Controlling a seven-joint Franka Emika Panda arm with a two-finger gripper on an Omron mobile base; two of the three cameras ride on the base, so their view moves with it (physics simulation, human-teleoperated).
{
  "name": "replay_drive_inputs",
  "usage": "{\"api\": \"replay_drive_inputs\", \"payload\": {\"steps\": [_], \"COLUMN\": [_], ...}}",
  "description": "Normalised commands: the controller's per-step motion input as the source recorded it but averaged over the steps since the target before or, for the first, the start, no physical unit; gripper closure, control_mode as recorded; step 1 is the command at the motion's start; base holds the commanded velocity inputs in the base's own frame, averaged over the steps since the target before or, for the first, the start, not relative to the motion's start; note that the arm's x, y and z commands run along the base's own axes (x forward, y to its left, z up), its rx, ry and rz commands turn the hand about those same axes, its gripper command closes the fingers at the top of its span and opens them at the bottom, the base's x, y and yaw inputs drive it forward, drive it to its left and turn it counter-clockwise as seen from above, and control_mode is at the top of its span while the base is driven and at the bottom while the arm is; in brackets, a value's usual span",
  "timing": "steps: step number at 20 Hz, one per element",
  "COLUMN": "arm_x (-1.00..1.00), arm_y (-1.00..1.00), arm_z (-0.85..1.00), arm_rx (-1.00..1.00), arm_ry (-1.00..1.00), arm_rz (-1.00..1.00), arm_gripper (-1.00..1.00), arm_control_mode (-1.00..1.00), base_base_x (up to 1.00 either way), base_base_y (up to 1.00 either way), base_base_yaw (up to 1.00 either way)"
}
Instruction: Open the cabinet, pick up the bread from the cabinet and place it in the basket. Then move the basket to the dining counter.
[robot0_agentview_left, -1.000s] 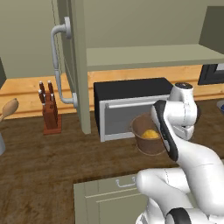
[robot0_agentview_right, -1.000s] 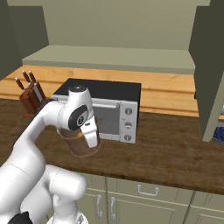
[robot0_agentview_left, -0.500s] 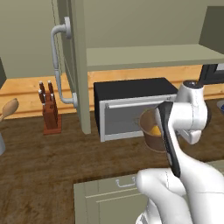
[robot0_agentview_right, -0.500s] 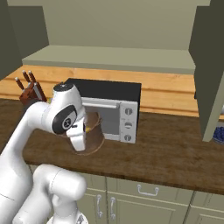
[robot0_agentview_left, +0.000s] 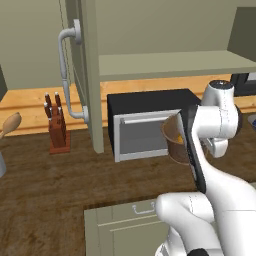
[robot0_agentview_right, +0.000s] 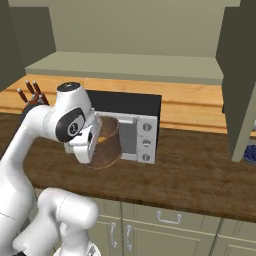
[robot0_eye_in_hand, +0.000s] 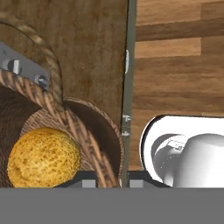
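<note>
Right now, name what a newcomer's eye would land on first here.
The white arm's gripper holds the brown basket by its rim, tilted, in front of the toaster oven. The golden bread lies inside it. To the left, the sage-green cabinet door stands open.

The robot's forearm covers the right side of the basket (robot0_agentview_left: 176, 141) in the left base view. In the hand view the basket's left part runs off the edge, and the fingers are too hidden to judge their grip.
</note>
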Motion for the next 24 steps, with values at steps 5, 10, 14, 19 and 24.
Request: {"api": "replay_drive_inputs", "payload": {"steps": [5, 10, 14, 19, 24], "arm_x": [-0.05, -0.02, 0.0, 0.0, 0.0], "arm_y": [-0.08, -0.03, 0.1, 0.13, 0.0], "arm_z": [-0.01, -0.06, 0.0, 0.0, 0.0], "arm_rx": [0.32, 0.21, 0.0, 0.0, 0.0], "arm_ry": [0.0, -0.11, -0.14, -0.16, 0.0], "arm_rz": [0.0, 0.0, 0.0, 0.0, 0.0], "arm_gripper": [1.0, 1.0, 1.0, 1.0, 1.0], "arm_control_mode": [-1.0, -1.0, -1.0, -1.0, -1.0], "base_base_x": [0.0, 0.0, 0.0, 0.0, 0.0], "base_base_y": [0.0, 0.0, 0.0, 0.0, 0.0], "base_base_yaw": [0.0, 0.0, 0.0, 0.0, 0.0]}}
